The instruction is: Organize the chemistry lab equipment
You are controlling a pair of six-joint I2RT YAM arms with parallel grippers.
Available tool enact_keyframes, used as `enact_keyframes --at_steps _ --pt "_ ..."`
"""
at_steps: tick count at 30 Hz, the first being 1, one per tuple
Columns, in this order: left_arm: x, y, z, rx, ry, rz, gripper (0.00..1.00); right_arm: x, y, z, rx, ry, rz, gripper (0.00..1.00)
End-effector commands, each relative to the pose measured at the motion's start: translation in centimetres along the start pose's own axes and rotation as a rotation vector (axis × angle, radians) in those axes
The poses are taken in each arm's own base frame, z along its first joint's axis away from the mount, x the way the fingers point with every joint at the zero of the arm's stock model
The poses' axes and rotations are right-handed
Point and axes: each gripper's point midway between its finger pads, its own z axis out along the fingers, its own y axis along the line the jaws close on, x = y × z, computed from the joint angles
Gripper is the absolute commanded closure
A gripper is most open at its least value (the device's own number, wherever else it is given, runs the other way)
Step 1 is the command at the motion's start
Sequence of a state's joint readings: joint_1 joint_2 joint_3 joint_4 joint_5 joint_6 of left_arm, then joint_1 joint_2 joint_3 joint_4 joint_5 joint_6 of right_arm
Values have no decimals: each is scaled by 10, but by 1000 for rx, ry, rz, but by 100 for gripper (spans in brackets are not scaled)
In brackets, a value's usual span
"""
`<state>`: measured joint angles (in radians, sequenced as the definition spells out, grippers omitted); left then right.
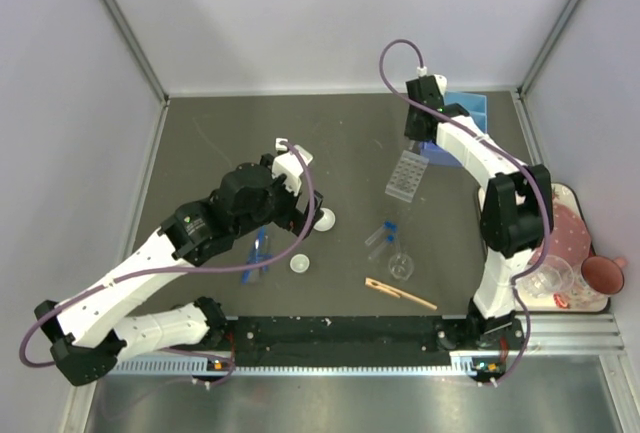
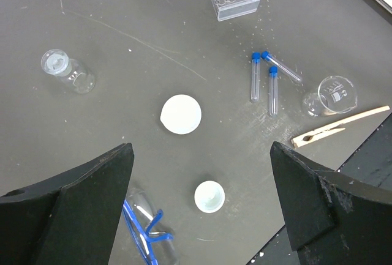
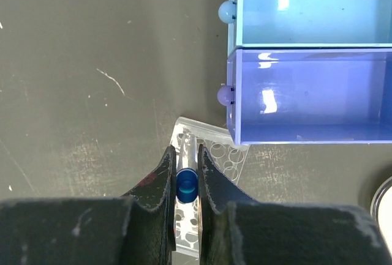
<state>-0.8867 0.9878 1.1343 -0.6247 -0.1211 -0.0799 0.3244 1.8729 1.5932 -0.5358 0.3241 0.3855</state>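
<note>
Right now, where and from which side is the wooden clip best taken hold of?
Likely from straight above, the open left tool closing across its narrow width toward the slim tail end. The wooden clip lies flat on the table, long and thin, so only its side edges offer purchase. The tiny beaker is close beside its middle.

The white-and-black left arm (image 1: pixel 130 273) runs from its base at the near left corner up and rightward, folded at the elbow. Its left gripper (image 2: pixel 201 155) faces more sideways than down with the two black fingers (image 2: pixel 92 204) spread wide and nothing between them. The white-and-black right arm (image 1: pixel 490 168) stands up from its base and stretches toward the far right, where the right gripper (image 3: pixel 185 155) points down, its jaws pinched on a small clear blue-capped tube (image 3: pixel 187 185).
</note>
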Motion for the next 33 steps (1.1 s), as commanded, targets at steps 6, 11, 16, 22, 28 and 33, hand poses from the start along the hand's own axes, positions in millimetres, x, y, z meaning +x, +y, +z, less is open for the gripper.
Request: enact_keyframes --at_steps 6,11,16,22,28,33 --pt "-13 3 -2 -10 -66 -1 1 -4 11 9 -37 7 -2 100" --pt "-10 3 -1 -9 -60 0 1 3 12 14 -38 26 -8 100" --pt "-12 2 0 -6 -64 1 1 8 13 19 -41 41 -14 100" --pt "-11 3 -1 -9 -66 0 1 15 13 25 -38 59 -17 100" --pt "-10 3 -2 -9 -66 2 1 20 14 29 -36 71 -25 100" --pt "-10 3 -1 -10 -67 3 1 26 24 31 -49 80 -55 100"
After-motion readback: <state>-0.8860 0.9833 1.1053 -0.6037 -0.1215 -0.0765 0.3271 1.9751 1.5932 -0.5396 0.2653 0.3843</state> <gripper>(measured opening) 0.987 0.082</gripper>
